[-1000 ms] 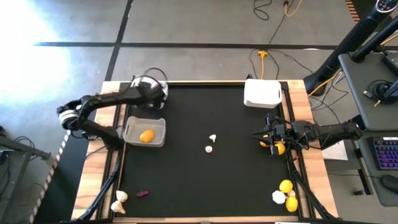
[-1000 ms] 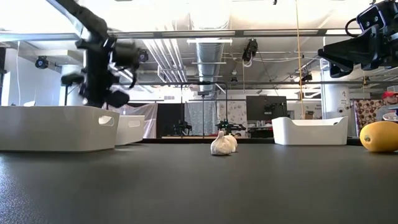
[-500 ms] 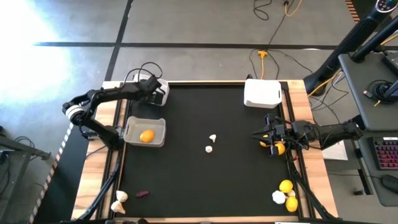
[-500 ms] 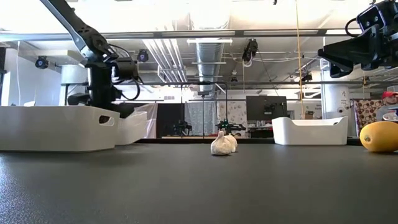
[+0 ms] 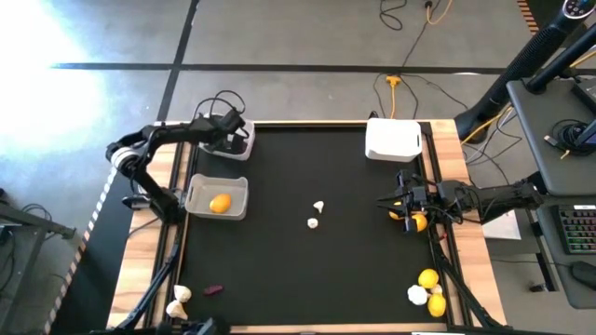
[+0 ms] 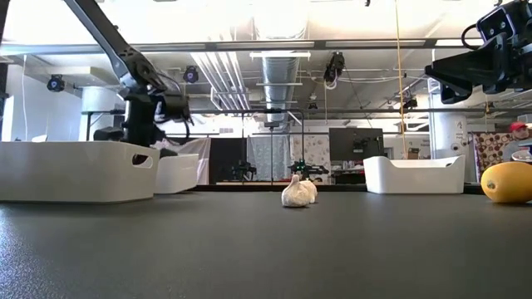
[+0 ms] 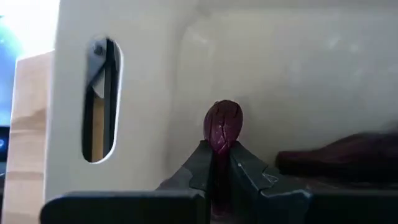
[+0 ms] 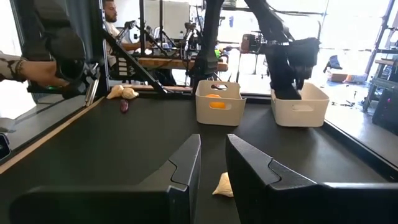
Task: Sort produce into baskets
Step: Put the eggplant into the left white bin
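A black mat [image 5: 307, 270] covers the table, wooden edges either side, grey floor and cables beyond. From above, the left gripper [image 5: 230, 138] reaches into the bin at eleven o'clock [image 5: 244, 149], largely hidden under the arm. A second bin [image 5: 197, 210] at nine o'clock holds one orange [image 5: 220, 203]; a third bin [image 5: 392, 140] sits at one o'clock. Two garlic bulbs [image 5: 316, 214] lie mid-table; more garlic [image 5: 179, 300] and a purple piece on the mat [image 5: 213, 289] wait at seven, a mixed cluster [image 5: 427, 290] at five. The right gripper [image 5: 406, 211] hovers at three o'clock over a lemon [image 5: 416, 221].

At table height, the left arm dips behind the near bin, and the right gripper hangs above its lemon [image 6: 508, 181], clear of it.

The left wrist camera shows the fingers clamped on a dark purple piece [image 7: 222, 124] inside the bin, close to its wall; a second purple shape, probably an earlier drop, lies beside.

The right wrist camera shows its fingers [image 8: 183, 168] apart, empty, with a garlic bulb ahead.

The step in hand looks like placing: next, let go of the piece, lift clear of the rim, then head for the produce at seven o'clock.
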Controlling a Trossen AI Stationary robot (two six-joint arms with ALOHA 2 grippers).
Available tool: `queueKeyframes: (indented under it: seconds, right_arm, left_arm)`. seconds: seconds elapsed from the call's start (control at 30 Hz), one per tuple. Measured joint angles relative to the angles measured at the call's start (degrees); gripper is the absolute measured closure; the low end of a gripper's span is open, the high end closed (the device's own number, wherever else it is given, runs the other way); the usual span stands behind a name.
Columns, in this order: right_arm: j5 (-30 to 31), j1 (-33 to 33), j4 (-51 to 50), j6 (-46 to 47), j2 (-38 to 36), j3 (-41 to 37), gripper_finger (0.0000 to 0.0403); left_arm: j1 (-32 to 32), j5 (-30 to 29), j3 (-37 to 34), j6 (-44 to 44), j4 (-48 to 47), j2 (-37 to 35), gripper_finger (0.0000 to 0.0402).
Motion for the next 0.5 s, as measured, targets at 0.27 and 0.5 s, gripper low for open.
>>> queueKeyframes:
  seconds: [0.27,0.5]
  right_arm:
    - [0.0,0.0,0.0,0.0,0.0,0.0,0.0335]
    - [0.0,0.0,0.0,0.0,0.0,0.0,0.0335]
  left_arm:
    - [-0.8,-0.3,0.2,-1.8,-5.7,1.7,0.0376]
    - [-1.2,-0.5,-0.2,-2.7,-11.6,-0.3,0.0321]
